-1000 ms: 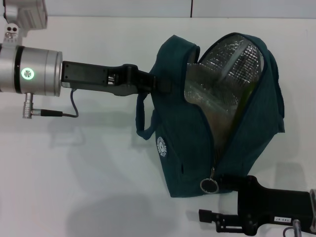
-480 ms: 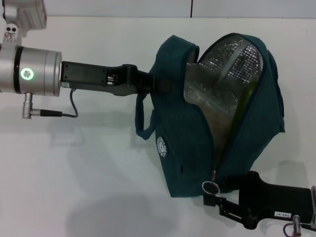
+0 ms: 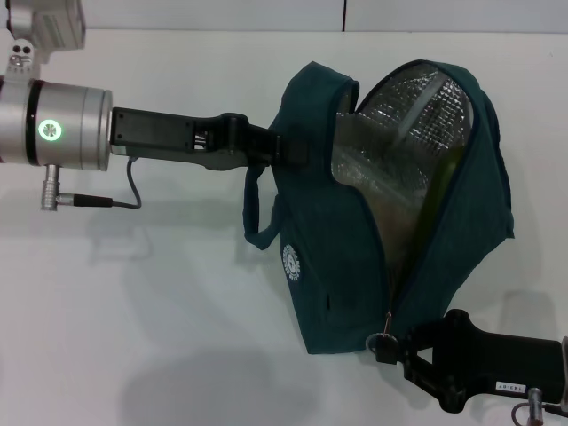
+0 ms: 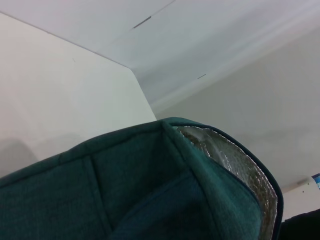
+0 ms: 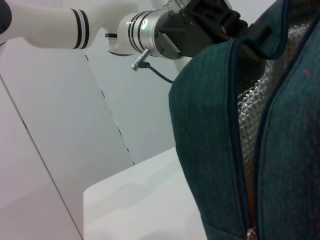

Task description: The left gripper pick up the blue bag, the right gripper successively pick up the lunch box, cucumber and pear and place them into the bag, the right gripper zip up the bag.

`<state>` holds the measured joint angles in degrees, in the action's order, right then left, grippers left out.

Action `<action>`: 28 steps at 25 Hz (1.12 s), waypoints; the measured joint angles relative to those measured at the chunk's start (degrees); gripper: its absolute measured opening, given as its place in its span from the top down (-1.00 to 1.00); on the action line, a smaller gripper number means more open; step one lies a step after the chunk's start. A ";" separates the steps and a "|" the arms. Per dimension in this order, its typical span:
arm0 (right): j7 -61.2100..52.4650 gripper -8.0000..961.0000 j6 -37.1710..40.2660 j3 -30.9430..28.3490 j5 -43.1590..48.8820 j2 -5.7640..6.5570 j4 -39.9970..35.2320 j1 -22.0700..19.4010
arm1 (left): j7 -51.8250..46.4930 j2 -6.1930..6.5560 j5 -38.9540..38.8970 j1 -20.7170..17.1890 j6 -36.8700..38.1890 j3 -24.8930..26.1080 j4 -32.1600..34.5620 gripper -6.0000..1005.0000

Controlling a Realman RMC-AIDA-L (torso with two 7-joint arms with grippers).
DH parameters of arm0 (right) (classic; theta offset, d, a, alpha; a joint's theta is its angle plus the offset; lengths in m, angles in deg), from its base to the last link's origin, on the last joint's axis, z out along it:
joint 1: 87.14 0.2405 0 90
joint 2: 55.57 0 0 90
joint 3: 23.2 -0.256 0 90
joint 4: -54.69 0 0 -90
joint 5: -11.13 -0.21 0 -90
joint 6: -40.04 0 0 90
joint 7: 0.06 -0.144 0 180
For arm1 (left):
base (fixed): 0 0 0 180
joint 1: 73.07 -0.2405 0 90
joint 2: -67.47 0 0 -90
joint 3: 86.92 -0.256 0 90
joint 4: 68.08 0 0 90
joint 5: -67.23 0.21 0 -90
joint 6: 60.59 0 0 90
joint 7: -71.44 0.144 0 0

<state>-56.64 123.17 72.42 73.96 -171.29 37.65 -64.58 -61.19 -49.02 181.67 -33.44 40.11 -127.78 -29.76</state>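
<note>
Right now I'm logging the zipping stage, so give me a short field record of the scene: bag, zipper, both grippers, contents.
bag: large dark teal fabric lunch bag, resting on the white table
opening: unzipped, silver foil lining exposed
zipper pull: metal ring at the lower end of the zip
left gripper: at the bag's upper edge, holding it
right gripper: at the ring; grip unclear
contents: a green sliver shows inside; other items not identifiable

I see the bag point(image 3: 342, 257) dark teal outside, its lining point(image 3: 404, 124) crinkled silver foil, a small round white logo point(image 3: 290, 263) on its side. Both grippers look black to me: left point(image 3: 293, 151), right point(image 3: 390, 352). White table point(image 3: 133, 311).
</note>
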 joint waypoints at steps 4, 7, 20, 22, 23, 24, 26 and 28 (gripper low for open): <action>-0.02 0.97 0.27 -0.11 0.00 0.13 -0.07 -0.24 | 0.00 0.02 0.00 -0.17 -0.18 0.00 0.09 0.89; -0.02 0.97 1.52 -1.00 0.02 0.33 -0.34 -0.76 | 0.00 0.04 -0.01 -0.30 -0.46 0.00 0.12 0.89; 0.59 0.97 10.76 -10.74 0.09 1.33 -0.50 -5.15 | 0.46 0.04 -0.10 -0.43 -1.37 0.02 0.13 0.89; 0.59 0.97 10.72 -10.65 0.28 1.28 -0.30 -4.80 | 0.65 0.06 -0.27 -0.46 -1.54 0.10 0.10 0.89; 0.58 0.97 10.52 -10.54 0.35 1.28 -0.18 -4.69 | 0.69 0.09 -0.44 -0.48 -1.57 0.13 0.09 0.89; 0.53 0.97 10.21 -10.40 0.43 1.28 -0.08 -4.60 | 0.71 0.14 -0.65 -0.51 -1.61 0.14 0.09 0.89; 0.39 0.97 9.77 -10.20 0.53 1.28 -0.05 -4.53 | 0.76 0.23 -0.96 -0.55 -1.86 0.15 0.09 0.89; 0.38 0.97 9.65 -10.21 0.55 1.24 -0.01 -4.58 | 0.79 0.28 -1.02 -0.59 -2.08 0.17 0.10 0.89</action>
<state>-56.27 132.83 62.21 74.51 -170.05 37.64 -69.16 -60.39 -48.74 180.65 -34.03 38.04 -127.62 -29.66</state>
